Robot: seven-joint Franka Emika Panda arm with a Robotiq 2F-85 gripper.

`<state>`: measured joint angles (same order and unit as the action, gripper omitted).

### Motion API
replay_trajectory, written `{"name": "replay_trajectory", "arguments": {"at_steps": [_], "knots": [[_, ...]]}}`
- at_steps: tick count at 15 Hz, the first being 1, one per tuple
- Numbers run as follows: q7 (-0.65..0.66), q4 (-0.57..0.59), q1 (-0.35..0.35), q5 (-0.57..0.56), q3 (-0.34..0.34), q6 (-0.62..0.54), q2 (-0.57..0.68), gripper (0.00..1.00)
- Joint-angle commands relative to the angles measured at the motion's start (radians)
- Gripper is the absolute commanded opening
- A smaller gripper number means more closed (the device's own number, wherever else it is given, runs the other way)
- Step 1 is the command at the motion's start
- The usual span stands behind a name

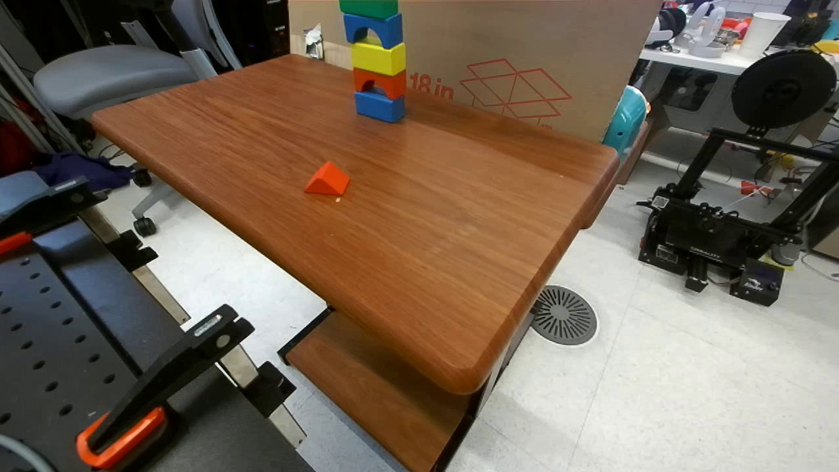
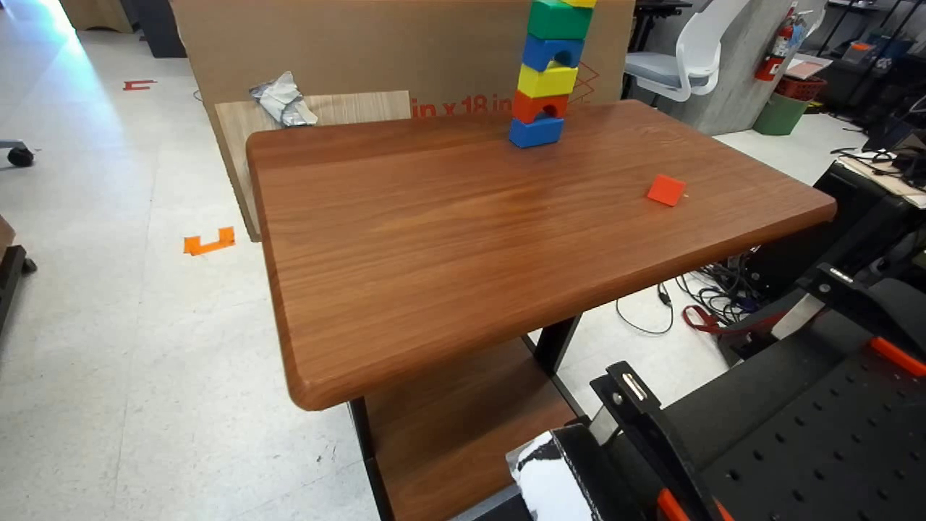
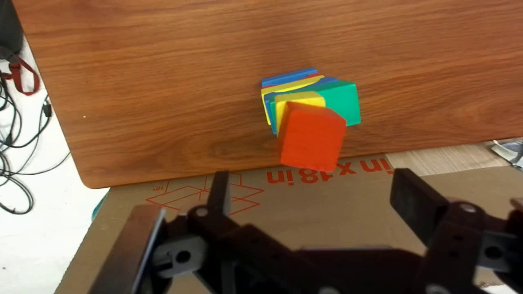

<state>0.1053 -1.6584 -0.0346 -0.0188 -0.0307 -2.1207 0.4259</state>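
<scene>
My gripper [image 3: 312, 179] is open and empty in the wrist view, out of sight in both exterior views. A red block [image 3: 312, 136] tops a tower of coloured blocks, just beyond the fingertips, with no contact visible. Below it show yellow [image 3: 302, 98], green [image 3: 345, 102] and more blocks. In both exterior views the tower [image 1: 379, 59] [image 2: 548, 82] stands upright, its top cut off by the frame. From the bottom it shows blue, red-orange arch, yellow, blue arch and green; a yellow piece shows above. An orange triangular block [image 1: 328, 179] [image 2: 665, 189] lies apart on the table.
The wooden table [image 1: 446, 216] [image 2: 434, 239] has the tower near its back edge. A large cardboard sheet [image 1: 432, 39] [image 2: 347, 51] stands behind that edge. A black perforated platform with clamps [image 1: 164, 387] [image 2: 651, 434] is at the near side. A grey chair [image 1: 118, 75] stands beyond.
</scene>
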Motion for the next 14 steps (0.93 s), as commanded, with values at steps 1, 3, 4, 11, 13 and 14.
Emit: {"name": "replay_trajectory", "arguments": {"at_steps": [1,3,4,11,13,14], "knots": [[-0.038,-0.036,0.008,-0.013,0.008,0.069,-0.095,1.00],[-0.052,-0.065,0.008,-0.018,0.007,0.087,-0.148,1.00],[-0.041,-0.078,0.009,-0.010,0.006,0.092,-0.172,1.00],[-0.033,-0.065,0.011,-0.002,0.009,0.083,-0.155,1.00],[-0.033,-0.067,0.011,-0.002,0.009,0.083,-0.155,1.00],[-0.033,-0.068,0.011,-0.002,0.009,0.083,-0.155,1.00]]}}
